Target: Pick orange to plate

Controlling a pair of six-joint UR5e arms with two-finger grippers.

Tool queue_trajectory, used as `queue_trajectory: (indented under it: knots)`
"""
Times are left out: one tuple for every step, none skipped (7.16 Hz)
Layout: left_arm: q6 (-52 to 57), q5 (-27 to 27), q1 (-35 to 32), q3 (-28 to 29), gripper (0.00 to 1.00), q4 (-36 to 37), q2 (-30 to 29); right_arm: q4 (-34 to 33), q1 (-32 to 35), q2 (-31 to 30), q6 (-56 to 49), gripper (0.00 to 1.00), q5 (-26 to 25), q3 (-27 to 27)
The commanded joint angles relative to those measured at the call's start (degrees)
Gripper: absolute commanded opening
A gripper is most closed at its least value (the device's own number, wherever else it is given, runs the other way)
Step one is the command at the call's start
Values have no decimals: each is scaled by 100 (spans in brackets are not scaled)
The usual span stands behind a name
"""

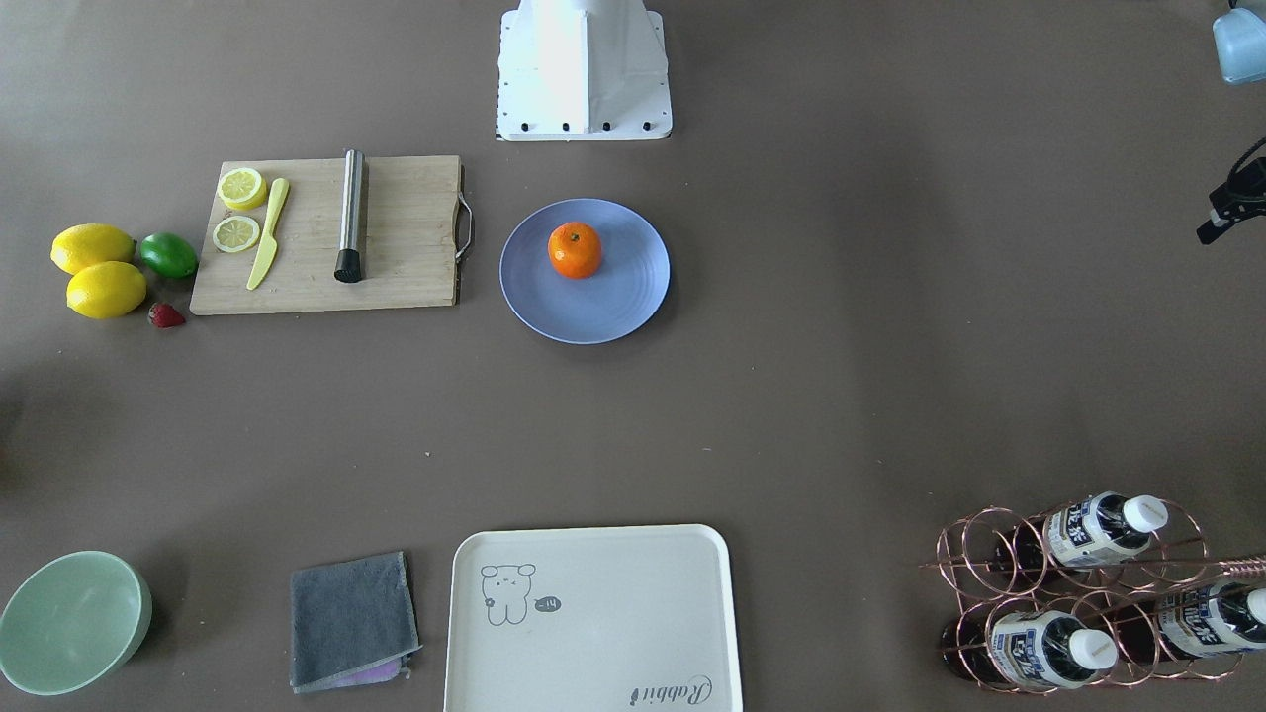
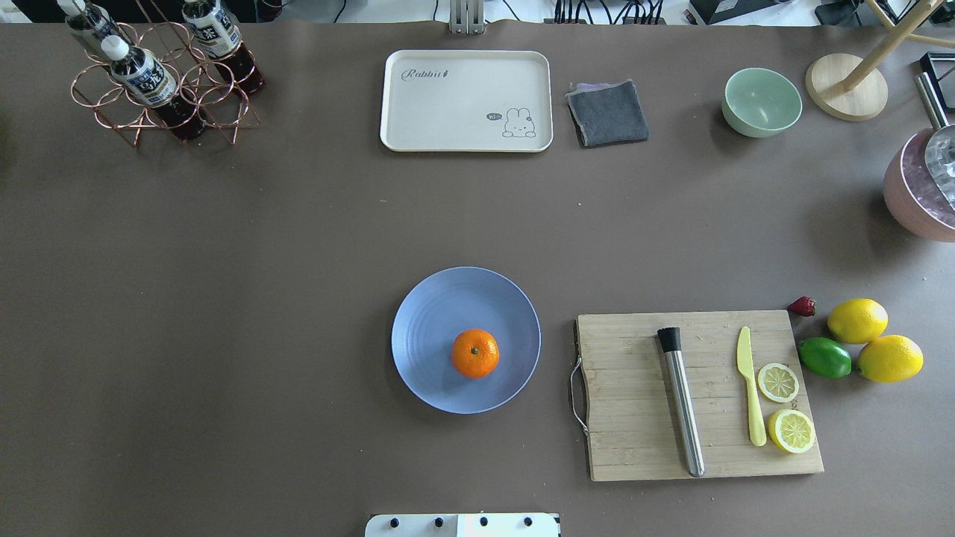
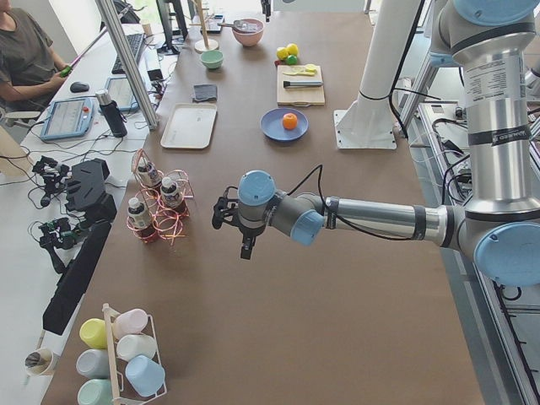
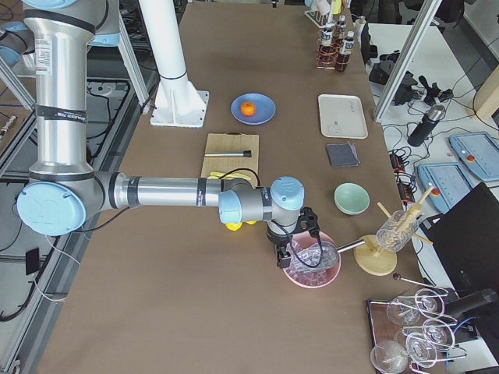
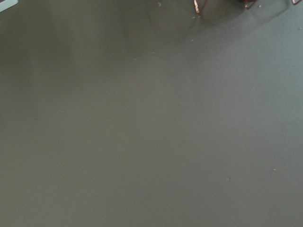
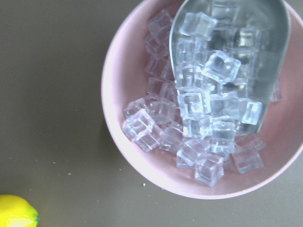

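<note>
Overhead exterior shows us the orange [image 2: 474,353] on the plate [image 2: 440,313], its goal, with the left gripper [image 3: 245,250] and right gripper [image 4: 282,257] both out of its frame; we cannot tell whether either is open or closed.

a long table covered in matte brown sheet [image 2: 224,298] fills the middle of the room under soft, even light. a white side desk [image 3: 91,72] runs along one edge, behind a slanted silver metal frame post [image 3: 126,63]. the brightness at the far end may be a window.
</note>
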Motion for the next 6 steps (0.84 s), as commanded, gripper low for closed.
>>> queue_trajectory:
  knots:
    - [709, 496, -364, -44, 97, 1208, -97, -3, 125, -32, -169, 100, 18, -97]
    - [718, 892, -373, -70, 97, 1326, -105, -3, 125, -50, -169, 100, 26, -97]
    - [709, 870, -373, -71, 97, 1318, -79, -3, 125, -50, -169, 100, 26, -97]
    - [709, 870, -373, -79, 97, 1275, -53, -3, 125, -59, -169, 100, 79, -97]
    - [674, 853, -373, -88, 97, 1274, -53, -3, 125, -67, -169, 100, 97, -97]
    - [674, 748, -373, -114, 97, 1257, -79, -3, 125, -67, -161, 100, 140, -88]
